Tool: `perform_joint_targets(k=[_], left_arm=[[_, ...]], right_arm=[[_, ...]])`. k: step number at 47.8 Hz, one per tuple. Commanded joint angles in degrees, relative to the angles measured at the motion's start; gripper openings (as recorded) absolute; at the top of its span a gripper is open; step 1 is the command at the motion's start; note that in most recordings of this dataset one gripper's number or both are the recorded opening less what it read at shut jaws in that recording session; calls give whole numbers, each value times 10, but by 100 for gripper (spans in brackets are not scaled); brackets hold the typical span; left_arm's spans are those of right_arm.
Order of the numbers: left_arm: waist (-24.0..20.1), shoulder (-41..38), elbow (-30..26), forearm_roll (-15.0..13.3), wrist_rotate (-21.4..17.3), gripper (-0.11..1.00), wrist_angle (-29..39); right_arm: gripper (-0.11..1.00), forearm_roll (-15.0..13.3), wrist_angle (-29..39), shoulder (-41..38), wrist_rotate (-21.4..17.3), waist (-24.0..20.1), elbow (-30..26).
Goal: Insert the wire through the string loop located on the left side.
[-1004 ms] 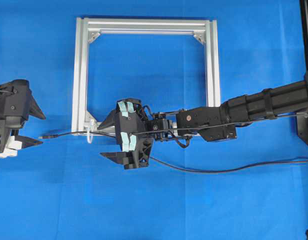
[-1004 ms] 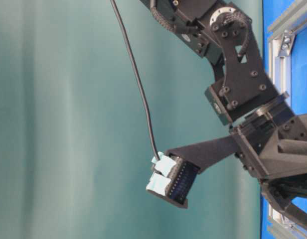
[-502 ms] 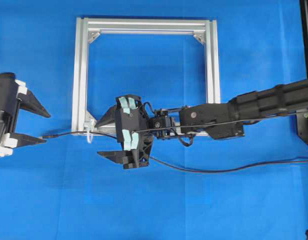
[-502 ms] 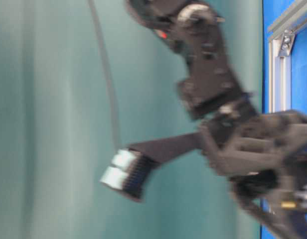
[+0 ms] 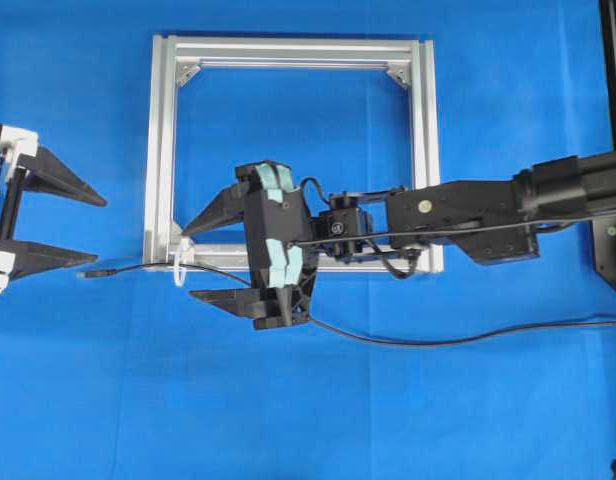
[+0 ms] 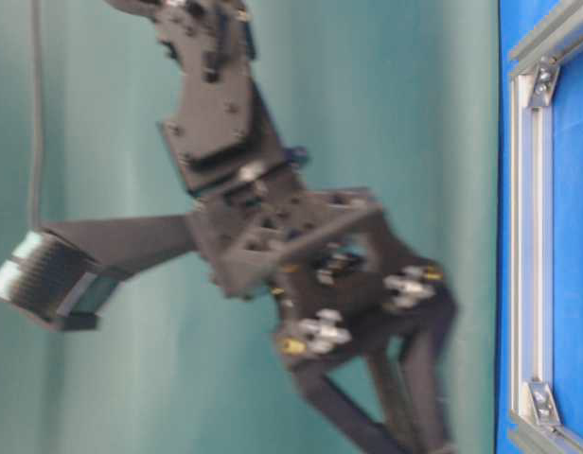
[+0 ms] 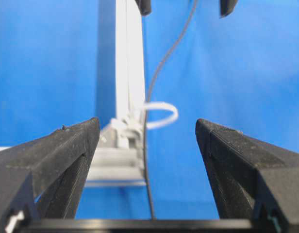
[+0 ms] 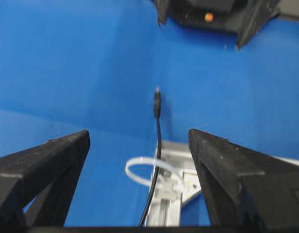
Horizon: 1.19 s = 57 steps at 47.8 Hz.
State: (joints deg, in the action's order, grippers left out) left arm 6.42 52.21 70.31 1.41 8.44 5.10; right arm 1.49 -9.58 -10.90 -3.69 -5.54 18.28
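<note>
Where the silver frame (image 5: pixel 293 150) meets its lower left corner, we note the whitish string loop (image 5: pixel 178 268) tied on, with the black wire (image 5: pixel 408 338) running through it; the plug end (image 5: pixel 88 272) lies on the blue mat (image 5: pixel 308 420) just left of the loop. Our left gripper (image 5: pixel 63 222) sits at the left edge of the overhead view, jaws spread and holding nothing, the plug just beside its lower finger. Our right gripper (image 5: pixel 210 262) hangs over the frame's lower rail, jaws likewise wide apart and empty, straddling the wire right of the loop. Both wrist views show the wire passing inside the loop (image 7: pixel 159 114).
</note>
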Motion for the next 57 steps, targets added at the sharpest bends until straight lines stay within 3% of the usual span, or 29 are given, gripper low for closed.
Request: perform_joint_targets(k=[1,57], left_arm=[[-8,5,-15,2,-21,74,-15],[-43,8,-14,2,-30,73,-18]], right_arm=[[94,0,3,25,1,3,-11],[94,0,4,25,1,4,-11]])
